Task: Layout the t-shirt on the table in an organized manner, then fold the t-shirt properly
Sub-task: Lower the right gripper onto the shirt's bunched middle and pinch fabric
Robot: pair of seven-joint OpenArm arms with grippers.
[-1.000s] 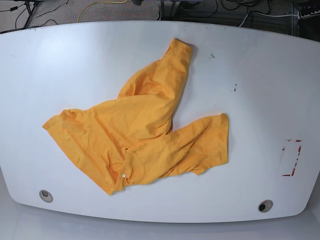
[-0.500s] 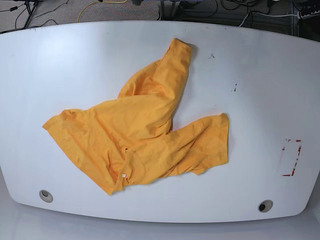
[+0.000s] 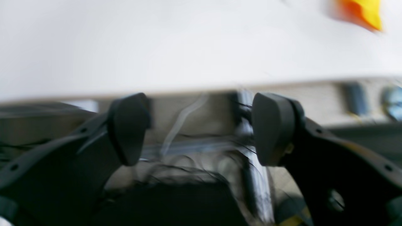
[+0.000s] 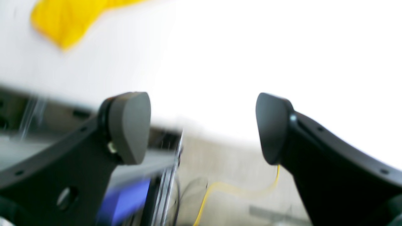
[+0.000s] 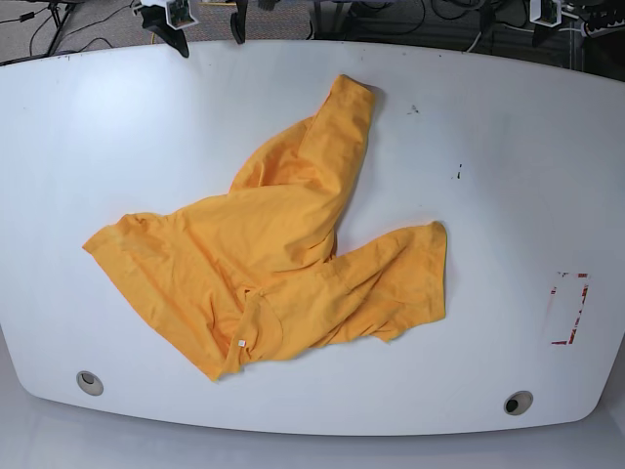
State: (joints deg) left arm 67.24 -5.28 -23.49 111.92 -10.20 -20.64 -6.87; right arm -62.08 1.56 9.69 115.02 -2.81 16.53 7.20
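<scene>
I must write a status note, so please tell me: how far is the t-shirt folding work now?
Nothing looks done yet: the t-shirt lies crumpled and twisted on the table. In hand: the right end effector and the left end effector are both open and empty, near the table's far edge, away from the cloth. Left: spreading it flat, then all the folding.

One t-shirt (image 5: pixel 283 269) lies on one table (image 5: pixel 508 166). Two round grommet holes sit in the tabletop, one at seven o'clock (image 5: pixel 90 382), one at five o'clock (image 5: pixel 518 402). One red-taped rectangle (image 5: pixel 569 308) shows at four o'clock. Two end effectors hang at the far edge: the right end effector (image 5: pixel 207 29) at eleven o'clock, the left end effector (image 5: pixel 561 14) at one o'clock.
</scene>
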